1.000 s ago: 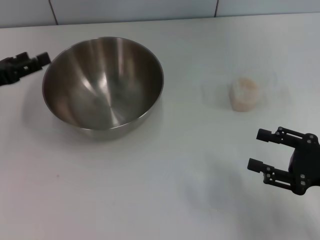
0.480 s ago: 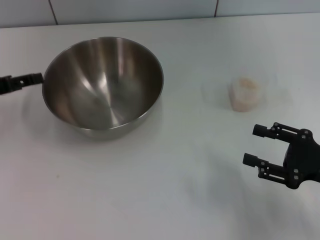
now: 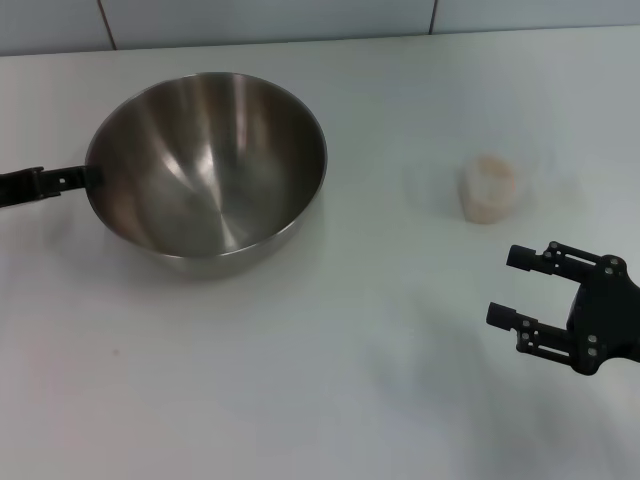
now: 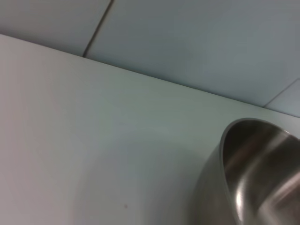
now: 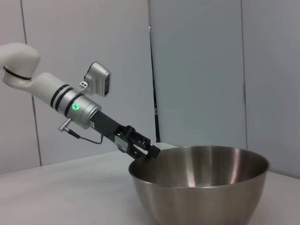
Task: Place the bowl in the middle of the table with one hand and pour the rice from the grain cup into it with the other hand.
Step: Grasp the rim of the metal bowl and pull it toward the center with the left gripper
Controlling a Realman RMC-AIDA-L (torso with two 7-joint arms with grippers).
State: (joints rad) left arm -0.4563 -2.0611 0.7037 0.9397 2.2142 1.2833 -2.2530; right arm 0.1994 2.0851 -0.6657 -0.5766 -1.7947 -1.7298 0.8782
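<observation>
The steel bowl (image 3: 205,165) stands on the white table (image 3: 300,380), left of the middle. My left gripper (image 3: 85,178) is at the bowl's left rim, seen edge-on, jaws apart at the rim; the right wrist view also shows it (image 5: 152,147) against the bowl (image 5: 201,187). The left wrist view shows only part of the bowl (image 4: 253,178). The clear grain cup (image 3: 488,187) with rice (image 3: 490,170) stands at the right. My right gripper (image 3: 506,287) is open and empty, nearer the front edge than the cup and apart from it.
A tiled wall (image 3: 300,20) runs along the table's far edge. The left arm (image 5: 61,96), with a green light on its wrist, reaches down to the bowl from the left.
My left gripper has turned edge-on and moved down and in to the bowl's left rim. My right gripper has shifted slightly to the left. Bowl and cup have not moved.
</observation>
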